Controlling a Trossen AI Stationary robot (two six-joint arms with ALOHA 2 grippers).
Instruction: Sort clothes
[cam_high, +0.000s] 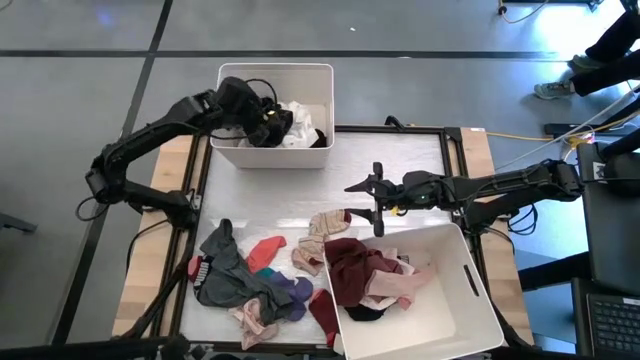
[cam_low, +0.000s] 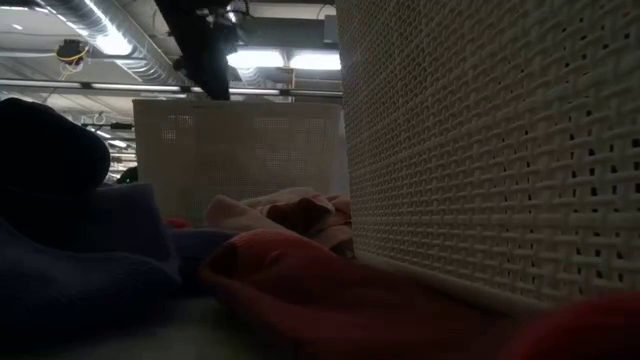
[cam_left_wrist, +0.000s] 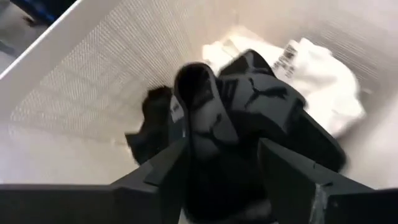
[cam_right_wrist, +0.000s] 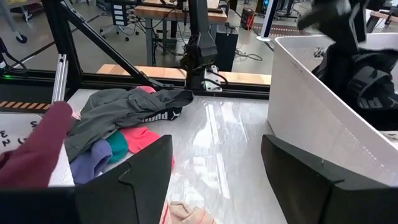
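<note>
Looks roughly halfway: left gripper (cam_high: 268, 122) hangs over the far bin (cam_high: 228, 150), fingers spread around a black garment (cam_left_wrist: 249, 124) probably just let go, right gripper (cam_high: 368, 203) open, clothes pile (cam_high: 250, 285) beside it unsorted.

Soft matt cloth clothes (cam_high: 250, 285); bins (cam_high: 470, 310) perforated white plastic (seemingly); table (cam_high: 400, 160) top glossy

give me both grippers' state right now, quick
Left gripper: over the far bin, fingers apart around a black garment; whether it grips cannot be told.
Right gripper: open, empty, above the table beside the near bin.
</note>
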